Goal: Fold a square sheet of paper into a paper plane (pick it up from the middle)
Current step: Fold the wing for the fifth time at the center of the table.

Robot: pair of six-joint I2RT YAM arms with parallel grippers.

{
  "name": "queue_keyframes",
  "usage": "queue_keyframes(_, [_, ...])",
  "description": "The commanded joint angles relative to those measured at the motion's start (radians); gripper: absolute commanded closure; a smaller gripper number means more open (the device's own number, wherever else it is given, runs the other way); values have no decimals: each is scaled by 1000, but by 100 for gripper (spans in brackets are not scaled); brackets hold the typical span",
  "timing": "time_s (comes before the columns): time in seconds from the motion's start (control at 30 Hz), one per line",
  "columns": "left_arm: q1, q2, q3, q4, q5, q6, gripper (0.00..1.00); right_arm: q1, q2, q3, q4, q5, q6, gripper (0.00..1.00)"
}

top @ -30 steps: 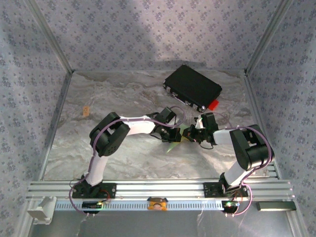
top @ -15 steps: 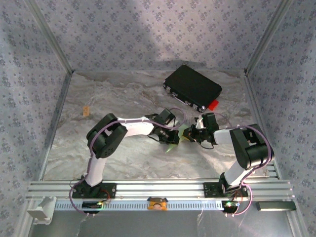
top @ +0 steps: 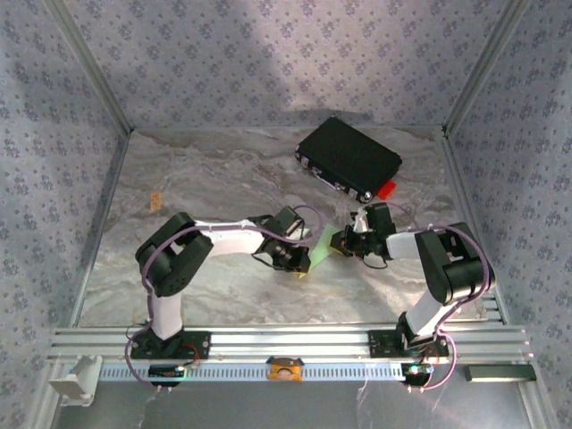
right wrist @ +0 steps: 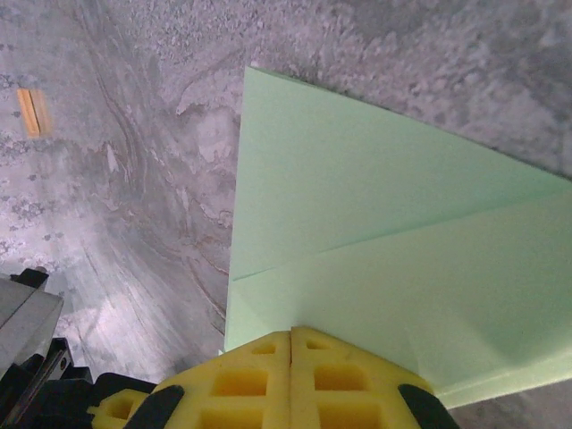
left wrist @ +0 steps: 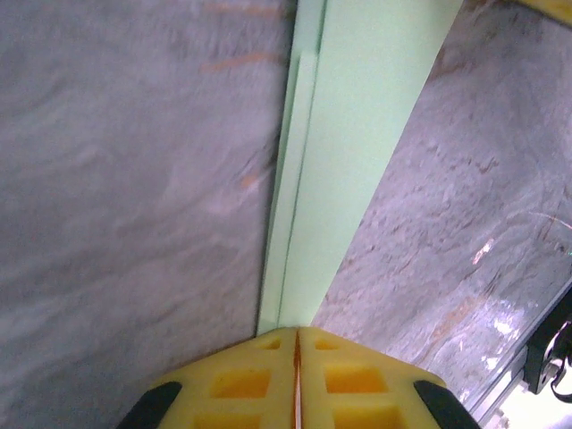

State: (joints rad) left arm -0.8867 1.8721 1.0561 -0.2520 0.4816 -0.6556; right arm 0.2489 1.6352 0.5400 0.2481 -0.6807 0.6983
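Sheet of paper [top: 322,241] on counter [top: 206,170], centre, between left tool [top: 302,259] and right tool [top: 343,243]. Case [top: 349,159] behind, to the right; small tab [top: 386,189] at its near right corner.

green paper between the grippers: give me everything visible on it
The green paper is thin, pale, plain and unmarked, and already folded. The right wrist view shows overlapping flaps meeting at a diagonal crease; the left wrist view shows a long narrow strip with stacked edges. It is on the middle of the table, on the near side of the black case. The left gripper and right gripper are each shut and pressing on it from above. The paper is resting on the table.
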Motion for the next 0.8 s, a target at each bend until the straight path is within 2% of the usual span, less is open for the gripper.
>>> queue_keyframes(0.0, [-8,-82,-33,-26,18,-20,90,5,39,37,-74,14,-79,95])
queue_keyframes(0.17, [10,-199,-54,37,-31,-54,87,50,79,110,-126,-51,-180,95])
queue_keyframes(0.3, [80,-220,-114,92,-68,-134,85,108,95,182,-221,-48,-256,94])
queue_keyframes(0.4, [129,-209,-159,164,-27,-181,82,127,96,201,-240,-52,-274,94])
queue_keyframes(0.53, [149,-183,-160,178,3,-180,80,136,52,213,-256,-49,-271,90])
queue_keyframes(0.63, [149,-155,-148,220,44,-186,78,130,-37,194,-304,70,-246,87])
queue_keyframes(0.77, [149,-113,-120,246,76,-180,74,93,-146,134,-318,145,-190,80])
